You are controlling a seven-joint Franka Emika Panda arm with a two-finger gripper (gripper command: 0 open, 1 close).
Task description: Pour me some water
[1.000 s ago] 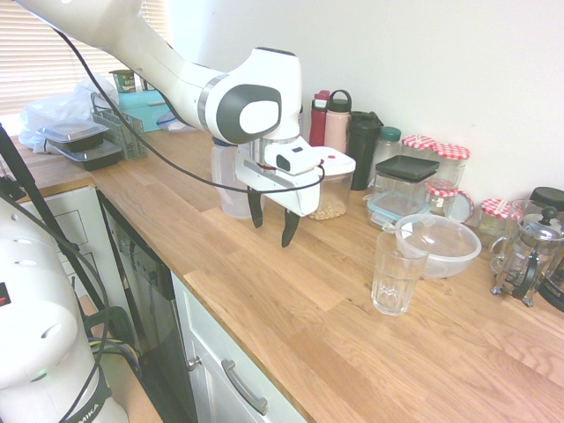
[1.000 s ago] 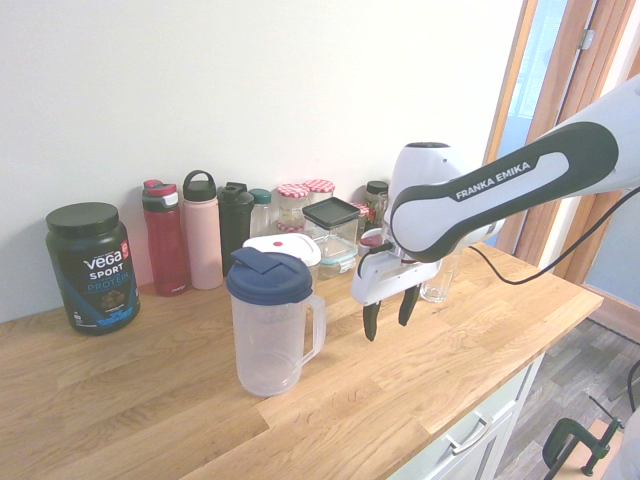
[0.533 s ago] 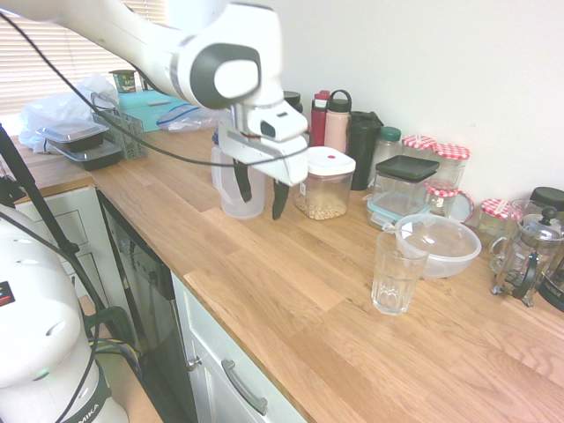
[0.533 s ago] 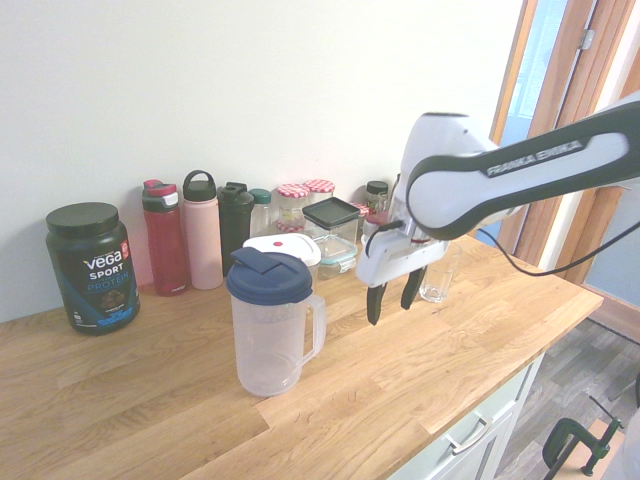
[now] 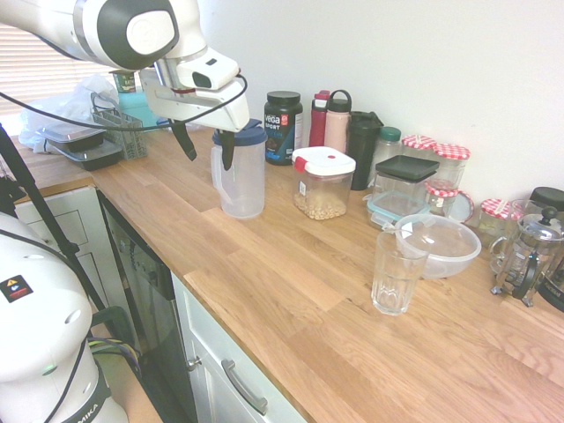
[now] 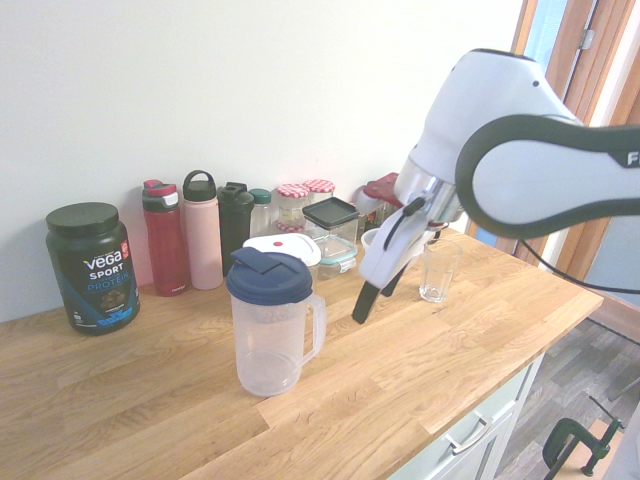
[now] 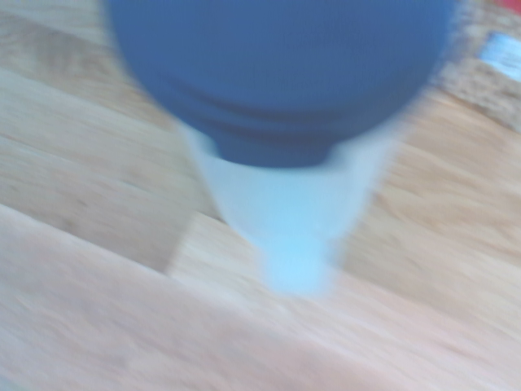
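The gripper [image 5: 205, 152] hangs in the air with its dark fingers [image 6: 366, 300] spread wide and nothing between them, pointing steeply down; the clear water pitcher [image 5: 240, 172] with its blue lid [image 7: 281, 77] stands on the wooden countertop [image 5: 291, 291] just beside and below it — blurred but filling the wrist view; the empty drinking glass [image 5: 396, 272] stands well apart from the gripper, beyond the white-lidded food container [image 5: 323, 182], next to a clear bowl [image 5: 441, 245].
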